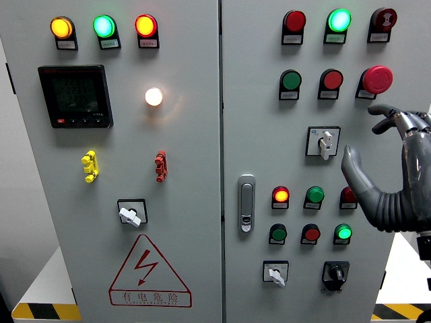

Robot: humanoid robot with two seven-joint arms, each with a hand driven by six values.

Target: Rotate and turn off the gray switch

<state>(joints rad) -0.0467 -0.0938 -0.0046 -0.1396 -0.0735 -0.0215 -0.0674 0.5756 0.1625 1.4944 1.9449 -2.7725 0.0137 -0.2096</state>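
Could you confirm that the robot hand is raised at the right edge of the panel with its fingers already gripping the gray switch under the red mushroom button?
Not quite: in the head view the robot hand is open and apart from the gray switch, gripping nothing. It is raised at the right edge.

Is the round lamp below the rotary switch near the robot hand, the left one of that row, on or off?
On. The red lamp glows bright orange-red at its centre; the green lamp beside it looks dim.
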